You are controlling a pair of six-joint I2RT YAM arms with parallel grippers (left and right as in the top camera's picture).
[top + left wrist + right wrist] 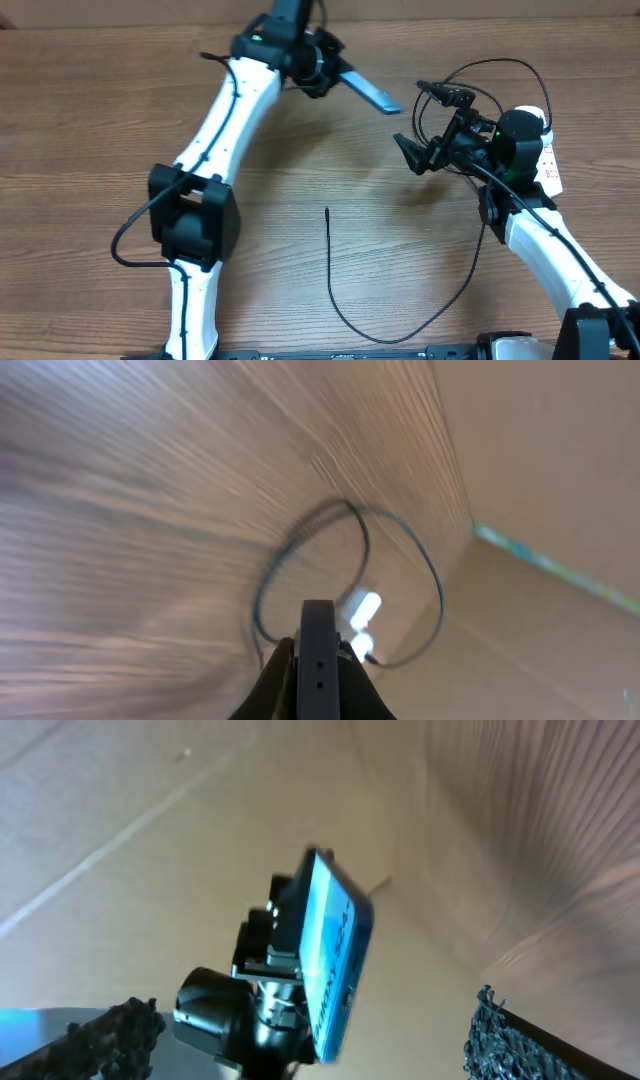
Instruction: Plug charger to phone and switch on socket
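My left arm reaches up from the near edge and bends toward the phone [372, 92]. The left gripper [332, 66] is clamped on one end of it, holding it tilted off the table [120, 120]. On the left wrist camera I get the phone only edge-on, and everything else there is smeared. The charger [328, 250] lies on the wood on the near side of the phone. Its tip is well apart from the phone, and the cable curls away to the phone's right. My right arm comes in from the phone's right, with the right gripper [410, 156] facing the phone. Its fingers [505, 1038] are spread wide with nothing between them. The socket [549, 160] sits farther right of the phone, mostly hidden under that arm.
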